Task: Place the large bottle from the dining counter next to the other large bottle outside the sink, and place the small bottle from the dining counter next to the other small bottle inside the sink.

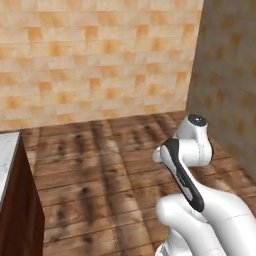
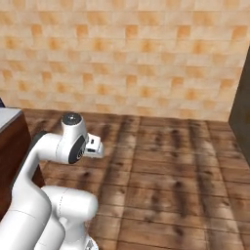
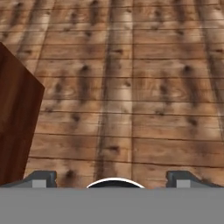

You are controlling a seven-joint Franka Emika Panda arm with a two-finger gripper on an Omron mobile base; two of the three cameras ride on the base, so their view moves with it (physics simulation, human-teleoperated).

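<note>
In the hand view my gripper [image 3: 111, 178] is open, its two dark fingertips [image 3: 41, 178] far apart with nothing between them, and it looks down at wooden floor. A corner of the dining counter [image 1: 7, 150], white marble on a reddish wood base, shows at the left edge of the left base view; the counter [image 2: 7, 117] also edges into the right base view, and its wood base [image 3: 15, 127] stands at the left of the hand view. The arm is folded close above the base. The bottles and the sink are out of view.
Plank floor [image 2: 171, 171] stretches ahead to an orange tiled wall [image 1: 100, 55]. A side wall [image 1: 230, 80] closes the right of the left base view. A dark panel [image 2: 241, 107] stands at the right edge of the right base view.
</note>
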